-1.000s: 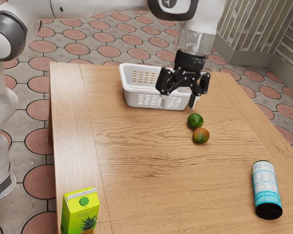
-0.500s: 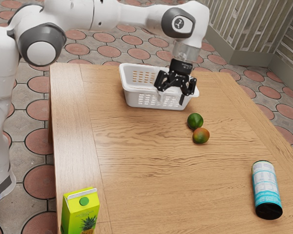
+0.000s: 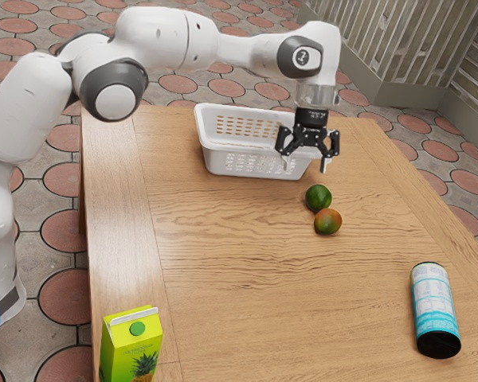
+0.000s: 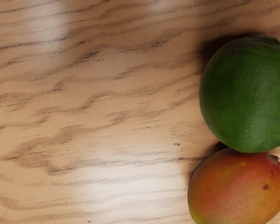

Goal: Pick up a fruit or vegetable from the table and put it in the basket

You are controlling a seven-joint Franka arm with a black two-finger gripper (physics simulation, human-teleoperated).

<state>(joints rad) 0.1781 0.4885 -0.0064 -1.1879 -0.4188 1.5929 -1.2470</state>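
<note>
Green, smooth and rounded, one fruit (image 3: 319, 197) lies on the wooden table (image 3: 223, 278) against a mango (image 3: 327, 222) with glossy orange-red skin. Above the table, the black gripper (image 3: 305, 164) hangs near both, fingers spread apart and empty. Close by sits the white plastic basket (image 3: 256, 163), its walls pierced with slots. Farther out are a boxy yellow-green carton (image 3: 131, 350) and a blue-and-white cylindrical can (image 3: 434, 301).

So the floor (image 3: 40, 301) is round reddish pavers set in grey stone, pretty rustic. The surface (image 3: 223, 278) is plain wood with wavy dark grain, kinda shiny in spots where light hits it. Over at the exterior view's upper right there's a slatted wall (image 3: 398, 48) with a grey-green baseboard (image 3: 382, 94).
</note>
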